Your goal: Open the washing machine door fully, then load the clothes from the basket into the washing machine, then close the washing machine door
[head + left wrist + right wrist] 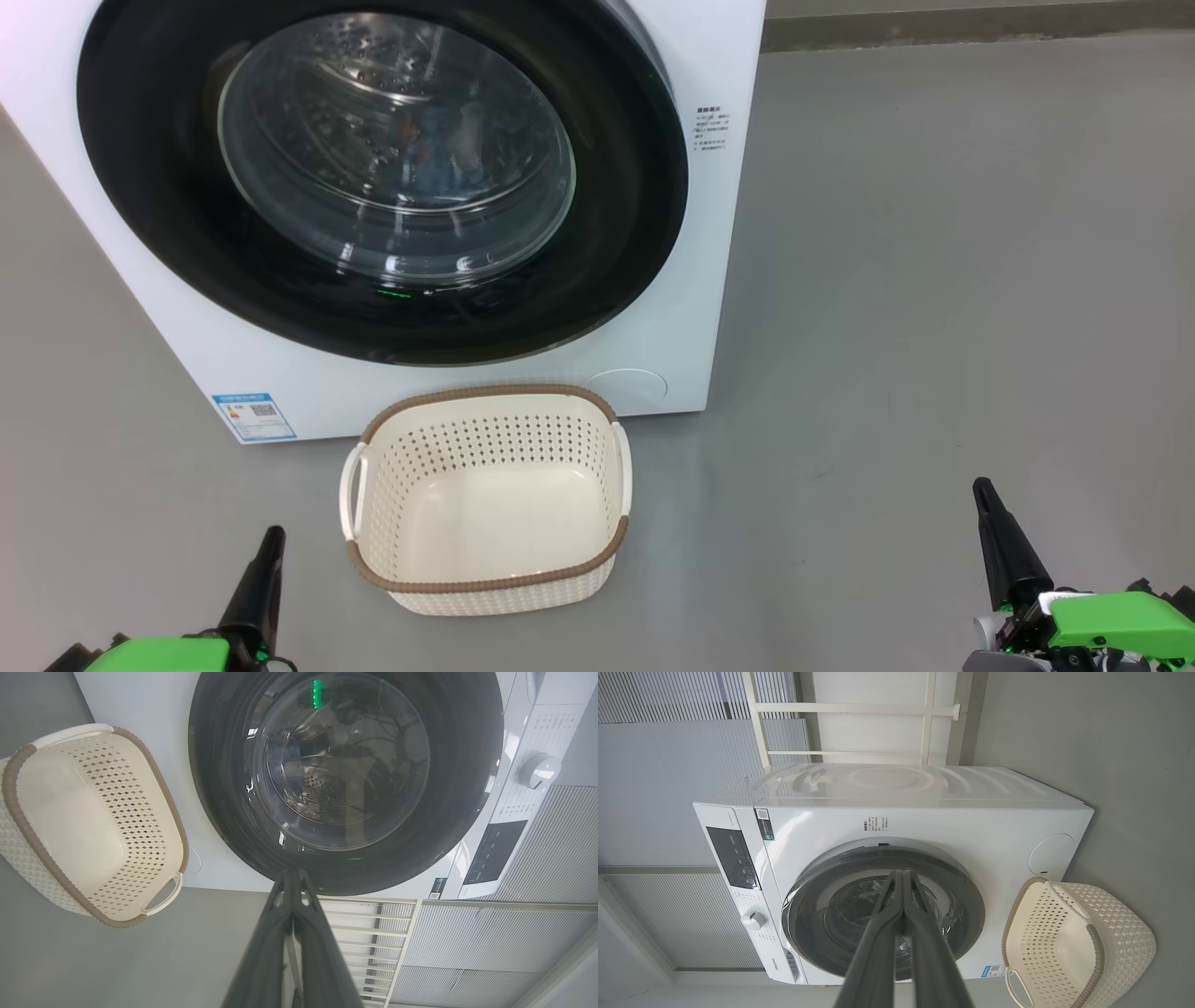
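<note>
The white washing machine (719,233) fills the upper left of the head view. Its washing machine door (149,205), black-rimmed with a glass bowl, sits shut against the front. The clothes (448,163) are just a dim blue patch behind the glass, inside the drum. On the floor in front of the machine stands the cream basket (485,389), with nothing in it. My left gripper (273,537) is shut and empty at the lower left, short of the basket. My right gripper (982,490) is shut and empty at the lower right. The wrist views show the left gripper (292,873) and the right gripper (903,873) pointing at the door.
Grey floor (934,327) stretches to the right of the machine. A control panel (733,858) and knob (754,919) sit on the machine's upper front. White railing (850,709) and ribbed wall panels (668,765) stand behind it.
</note>
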Controlling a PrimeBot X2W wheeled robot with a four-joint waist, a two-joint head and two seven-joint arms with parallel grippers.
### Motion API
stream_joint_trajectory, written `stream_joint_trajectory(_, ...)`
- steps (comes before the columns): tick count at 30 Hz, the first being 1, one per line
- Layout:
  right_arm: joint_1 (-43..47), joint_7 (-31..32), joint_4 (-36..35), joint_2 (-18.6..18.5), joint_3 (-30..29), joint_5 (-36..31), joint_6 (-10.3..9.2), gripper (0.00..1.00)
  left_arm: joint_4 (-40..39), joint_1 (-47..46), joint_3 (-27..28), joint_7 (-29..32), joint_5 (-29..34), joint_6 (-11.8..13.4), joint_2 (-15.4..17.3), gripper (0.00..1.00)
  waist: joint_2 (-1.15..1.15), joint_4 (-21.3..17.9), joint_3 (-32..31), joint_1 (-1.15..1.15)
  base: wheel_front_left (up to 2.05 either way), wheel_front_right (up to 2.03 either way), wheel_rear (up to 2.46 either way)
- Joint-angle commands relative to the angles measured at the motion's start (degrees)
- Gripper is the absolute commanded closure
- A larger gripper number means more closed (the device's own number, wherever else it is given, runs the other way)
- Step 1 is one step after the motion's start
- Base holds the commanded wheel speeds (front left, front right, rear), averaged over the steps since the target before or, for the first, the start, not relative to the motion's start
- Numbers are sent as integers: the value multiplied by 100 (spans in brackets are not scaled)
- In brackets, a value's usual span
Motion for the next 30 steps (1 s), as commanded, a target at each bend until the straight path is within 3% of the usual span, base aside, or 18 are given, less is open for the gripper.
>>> stream_joint_trajectory(1, -234, 34, -140, -59, 128, 18, 10, 100, -164, -235, 199, 18, -46, -17, 107, 100, 0, 0, 0, 0, 0, 0, 0)
stream_joint_trajectory(30, -235, 40, -140, -54, 120, 12, 10, 100, -164, -235, 198, 18, -47, -17, 107, 100, 0, 0, 0, 0, 0, 0, 0)
